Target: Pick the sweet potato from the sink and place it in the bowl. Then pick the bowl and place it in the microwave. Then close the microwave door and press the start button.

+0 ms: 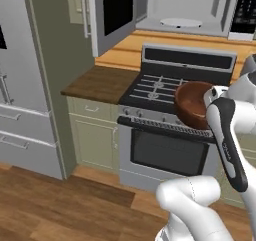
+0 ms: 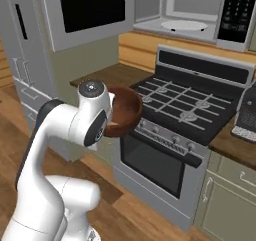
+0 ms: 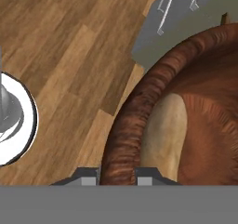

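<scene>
The hand (image 3: 118, 180) is seen in the hand view with its 2 fingertips clamped on the rim of the bowl (image 3: 186, 111), 1 tip outside the wall and 1 inside. The bowl is thus gripped and carried in the air. A pale tan, rounded shape, taken to be the sweet potato (image 3: 166, 130), lies inside the bowl just beyond the inner fingertip; its color is washed out and its ends are cut off by the rim.

In the left base view, the bowl (image 1: 192, 104) is shown in front of the stove (image 1: 160, 115), partly hidden by the white arm, and the hand itself is covered by the wrist. Above and beyond the hand, the microwave (image 1: 187, 10) stands with its door (image 1: 112, 15) swung open.

In the right base view, the bowl (image 2: 125, 111) is half hidden behind the arm, and its contents cannot be made out.
</scene>
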